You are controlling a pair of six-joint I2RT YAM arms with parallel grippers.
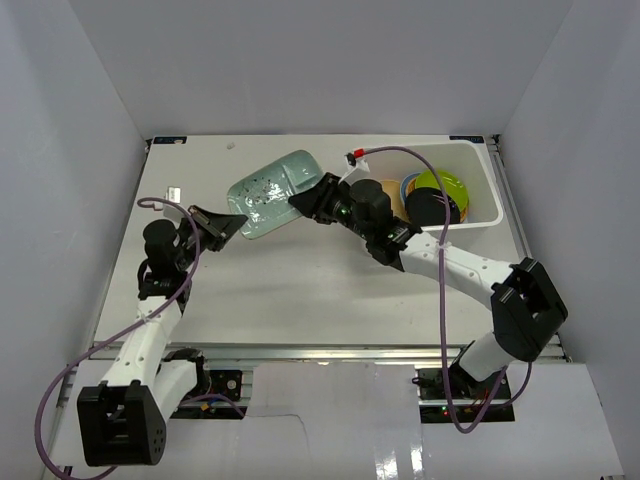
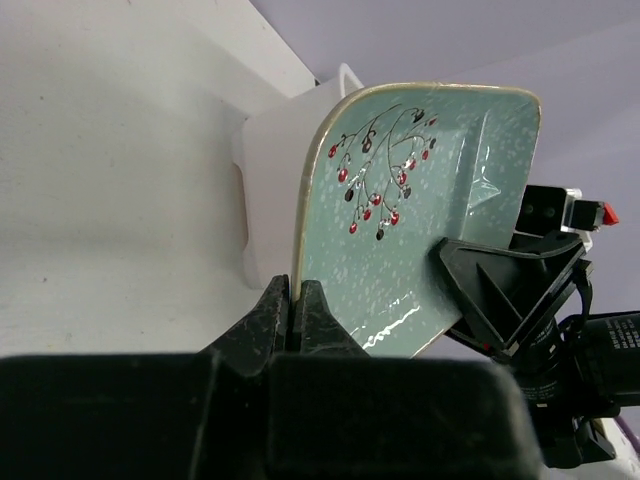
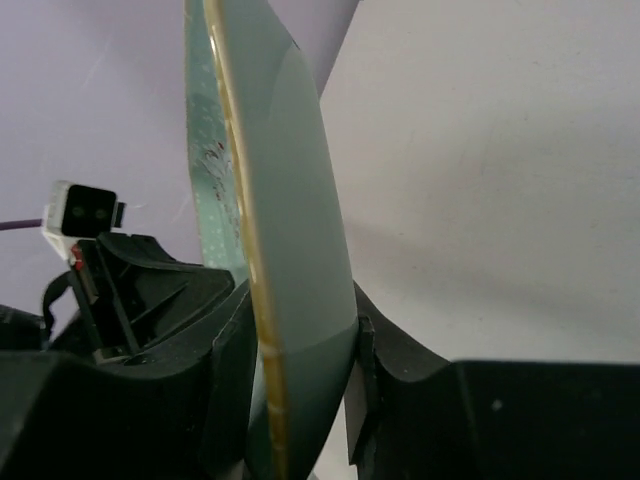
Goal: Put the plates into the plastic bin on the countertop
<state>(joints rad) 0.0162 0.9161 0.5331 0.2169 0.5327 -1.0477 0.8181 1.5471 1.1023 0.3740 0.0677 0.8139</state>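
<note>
Clearly the mint-green plate (image 1: 272, 190) hangs in the air, tilted, between the two arms. It is over the far part of the table (image 1: 300, 290), a little left of the middle. Its long axis runs from near-left to far-right, pointing roughly at the plastic bin (image 1: 487, 185) in the far right corner.

The left fingers (image 2: 262, 320) are pinched tight on the rim at the plate's near-left end. The right fingers (image 3: 228, 390) straddle the opposite, far-right end, one pad on each face. From the wrist view they look pressed onto it, so both arms seem to hold it at once.

The bin lies to the right of the plate, past the right fingers, and the right arm is plainly the nearer one. It already holds a lime green plate (image 1: 441, 184) and a black plate (image 1: 432, 208), among others. I'd judge the next move turns on the left fingers letting go, so the right arm can swing the plate lengthwise toward the bin.
</note>
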